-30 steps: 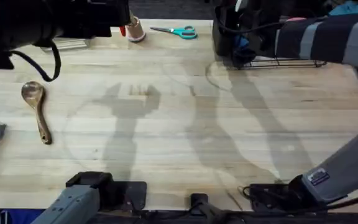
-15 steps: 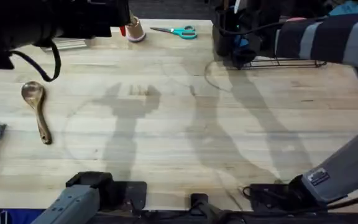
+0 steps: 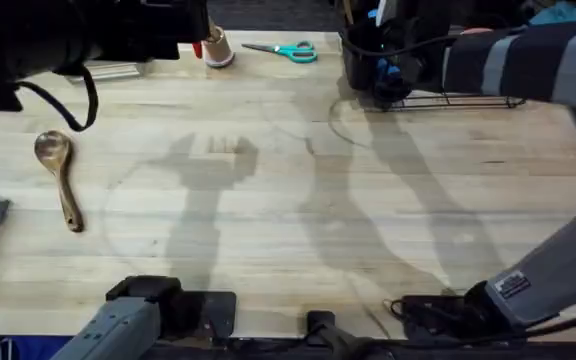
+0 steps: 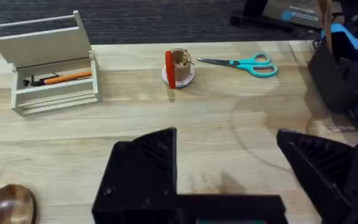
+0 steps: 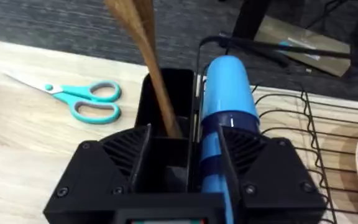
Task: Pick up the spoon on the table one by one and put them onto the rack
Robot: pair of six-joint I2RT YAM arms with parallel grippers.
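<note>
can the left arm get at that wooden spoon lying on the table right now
Probably yes. The spoon lies alone on the left side of the table, nothing over or against it. The left gripper is open above that side, holding nothing.

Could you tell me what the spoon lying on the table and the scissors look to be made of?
Spoon: apparently wood, brown with visible grain and a slightly glossy bowl. Scissors: teal handles that look like plastic, with pale grey blades, probably metal.
</note>
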